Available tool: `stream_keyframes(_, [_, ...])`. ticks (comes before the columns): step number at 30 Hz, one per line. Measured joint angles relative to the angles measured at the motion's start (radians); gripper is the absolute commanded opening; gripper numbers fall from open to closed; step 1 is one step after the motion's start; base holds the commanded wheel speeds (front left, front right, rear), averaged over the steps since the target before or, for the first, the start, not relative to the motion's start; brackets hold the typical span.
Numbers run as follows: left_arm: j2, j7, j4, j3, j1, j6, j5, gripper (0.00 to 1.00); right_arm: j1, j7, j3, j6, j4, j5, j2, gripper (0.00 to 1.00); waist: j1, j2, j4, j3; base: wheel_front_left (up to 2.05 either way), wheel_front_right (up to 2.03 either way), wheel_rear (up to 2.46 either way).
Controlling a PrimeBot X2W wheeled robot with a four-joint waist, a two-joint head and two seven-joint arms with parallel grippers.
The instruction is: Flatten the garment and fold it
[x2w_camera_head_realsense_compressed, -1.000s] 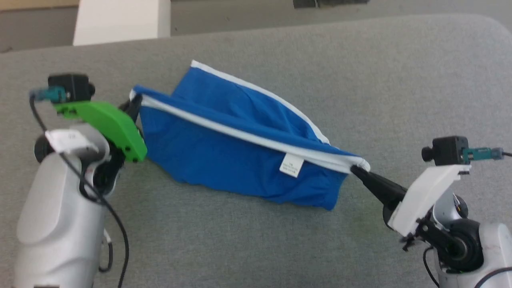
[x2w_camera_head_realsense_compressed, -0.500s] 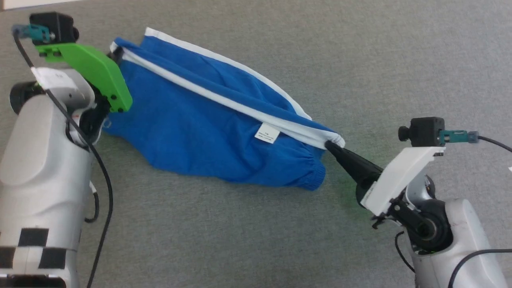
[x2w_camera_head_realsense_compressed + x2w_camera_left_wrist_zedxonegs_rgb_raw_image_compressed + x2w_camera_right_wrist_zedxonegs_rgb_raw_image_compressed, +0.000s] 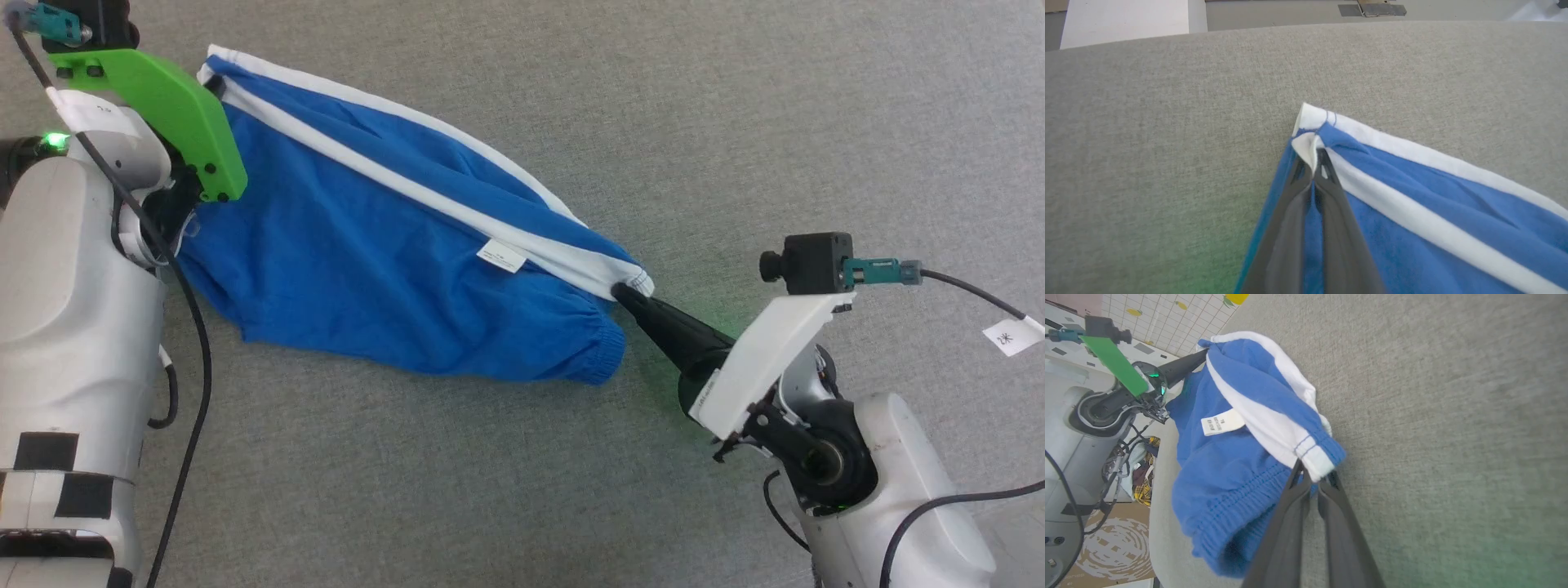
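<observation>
The garment (image 3: 392, 245), royal blue shorts with white side stripes, hangs stretched between my two grippers over the grey table. A small white label (image 3: 500, 256) sits near its middle. The gathered waistband (image 3: 600, 347) sags at the right end. My left gripper (image 3: 215, 83) is shut on the white-striped corner at the upper left; the left wrist view shows the left gripper (image 3: 1314, 157) pinching that corner. My right gripper (image 3: 624, 291) is shut on the stripe's end at the waistband, and the right wrist view shows the right gripper (image 3: 1314, 475) there.
The grey fabric-covered table (image 3: 735, 122) stretches all around the garment. Its far edge (image 3: 1331, 24) shows in the left wrist view, with a white block (image 3: 1126, 20) beyond. A cardboard box (image 3: 1110, 547) and loose clothes lie on the floor past the table's side.
The head camera has moved, so the whole picture has shifted up and left. Both grippers keep their hold and the garment stays stretched between them.
</observation>
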Motion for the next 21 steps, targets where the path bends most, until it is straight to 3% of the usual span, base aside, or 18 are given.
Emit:
stream_keyframes(2, [0.003, 0.001, 0.007, -0.001, 0.000, 0.000, 0.000, 0.00, -0.003, -0.009, 0.007, 0.000, 0.007, 0.006, 0.000, 0.00, 0.0000, 0.0000, -0.004, 0.004, 0.00, 0.00, 0.00])
stream_keyframes(3, [0.005, 0.001, 0.008, 0.001, 0.000, 0.000, -0.001, 0.04, -0.003, -0.019, 0.009, 0.000, 0.008, 0.011, 0.000, 0.07, 0.0000, 0.0000, -0.005, 0.006, 0.00, 0.00, 0.00])
stream_keyframes(4, [0.005, -0.001, 0.009, 0.003, 0.000, 0.001, -0.002, 0.92, -0.003, -0.026, 0.013, 0.000, 0.009, 0.016, 0.000, 1.00, 0.0000, 0.0000, -0.005, 0.006, 0.00, 0.00, 0.00])
stream_keyframes(5, [0.005, -0.002, 0.009, 0.004, 0.000, 0.001, -0.002, 1.00, -0.003, -0.031, 0.017, 0.000, 0.009, 0.020, 0.000, 1.00, 0.0000, 0.0000, -0.004, 0.005, 0.00, 0.00, 0.00])
stream_keyframes(11, [0.003, -0.049, 0.012, 0.041, -0.004, 0.007, -0.034, 1.00, 0.003, -0.116, 0.017, 0.000, -0.006, 0.046, 0.000, 1.00, 0.0000, 0.0000, 0.009, -0.011, 0.00, 0.00, 0.00])
stream_keyframes(15, [0.006, -0.134, -0.019, 0.064, -0.007, -0.020, -0.050, 1.00, 0.042, -0.178, -0.026, 0.000, -0.035, 0.008, 0.000, 1.00, 0.0000, 0.0000, 0.019, -0.035, 0.00, 0.00, 0.00])
stream_keyframes(21, [0.091, -0.439, -0.153, 0.041, 0.090, -0.068, 0.039, 1.00, 0.173, -0.225, -0.125, 0.000, -0.107, -0.201, -0.002, 1.00, 0.0000, 0.0000, 0.037, -0.098, 0.00, 0.00, 0.00])
